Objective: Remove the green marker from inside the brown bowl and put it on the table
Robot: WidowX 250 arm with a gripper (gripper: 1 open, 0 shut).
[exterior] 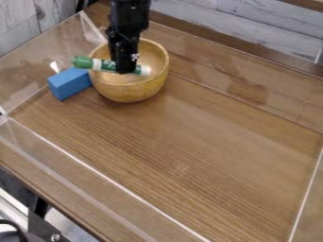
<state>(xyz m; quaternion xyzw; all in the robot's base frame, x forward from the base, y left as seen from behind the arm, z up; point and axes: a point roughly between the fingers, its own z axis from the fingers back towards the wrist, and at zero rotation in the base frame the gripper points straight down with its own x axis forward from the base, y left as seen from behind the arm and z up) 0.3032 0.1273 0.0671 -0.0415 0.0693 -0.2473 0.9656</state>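
The brown bowl (136, 88) stands at the back left of the table (190, 156). The green marker (85, 61) lies across the bowl, its green end sticking out over the left rim and its white end inside. My black gripper (123, 66) points straight down into the bowl. Its fingers are closed on the marker's middle and hide part of it. The marker still rests low in the bowl.
A blue block (68, 83) sits on the table just left of the bowl, under the marker's protruding end. Clear plastic walls (25, 66) run round the table's edges. Wood-grain surface stretches in front of and to the right of the bowl.
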